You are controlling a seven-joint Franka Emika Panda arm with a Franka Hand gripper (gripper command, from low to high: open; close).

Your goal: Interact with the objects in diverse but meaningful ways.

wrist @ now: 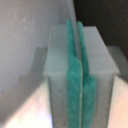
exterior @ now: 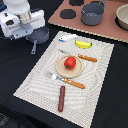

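The red tomato (exterior: 70, 62) sits on a round wooden plate (exterior: 61, 69) in the middle of the placemat. The yellow banana (exterior: 83, 44) and the white-and-blue fish piece (exterior: 67, 37) lie at the mat's far edge. The brown sausage stick (exterior: 61, 98) lies at its near edge. The small grey frying pan (exterior: 40, 35) rests on the black table at the exterior view's left, handle toward the camera. My gripper (exterior: 26, 29) is at the pan's edge. In the wrist view its green pads (wrist: 74, 80) grip the pan's thin wall between them.
A fork (exterior: 67, 81) and a knife (exterior: 82, 57) with orange handles flank the plate. A brown board at the back carries a grey pot (exterior: 92, 13), black coasters (exterior: 66, 13) and a bowl (exterior: 123, 17). The striped placemat (exterior: 100, 95) covers the table's middle.
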